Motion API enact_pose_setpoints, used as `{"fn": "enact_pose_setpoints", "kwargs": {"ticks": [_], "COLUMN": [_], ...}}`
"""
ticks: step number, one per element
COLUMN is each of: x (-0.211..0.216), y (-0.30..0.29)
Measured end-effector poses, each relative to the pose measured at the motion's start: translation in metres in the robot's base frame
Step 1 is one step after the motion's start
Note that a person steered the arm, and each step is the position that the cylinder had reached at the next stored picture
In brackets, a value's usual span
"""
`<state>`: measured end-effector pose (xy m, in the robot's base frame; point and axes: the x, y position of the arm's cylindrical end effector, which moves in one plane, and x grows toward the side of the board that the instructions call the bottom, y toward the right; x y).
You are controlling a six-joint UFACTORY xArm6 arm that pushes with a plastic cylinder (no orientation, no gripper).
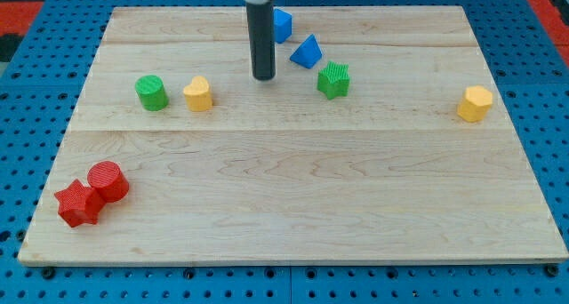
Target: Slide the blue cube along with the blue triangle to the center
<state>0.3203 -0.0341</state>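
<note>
The wooden board (293,206) carried eight blocks: two blue, two green, two yellow, two red. My tip (263,76), a bare rod with no jaws to open or close, stood near the board's top. The blue cube (282,25) was at its one o'clock, partly hidden behind the rod, and the blue triangle (306,52) at two o'clock, apex pointing up-right.

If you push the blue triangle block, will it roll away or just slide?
The blue triangle probably slides rather than rolls: it looks flat-sided and rests on the smooth wooden board. It may twist if my tip hits it off-centre. It looks small, so likely light.
</note>
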Motion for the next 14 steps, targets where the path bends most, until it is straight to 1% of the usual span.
{"fn": "enact_pose_setpoints", "kwargs": {"ticks": [1, 2, 3, 5, 8, 9, 10, 11, 12, 14], "x": [-0.045, -0.105, -0.102, -0.055, -0.027, -0.029, -0.082, -0.102, -0.062, 0.041], "y": [-0.045, -0.013, 0.029, 0.029, 0.029, 0.028, -0.001, 0.058, 0.076, 0.076]}}
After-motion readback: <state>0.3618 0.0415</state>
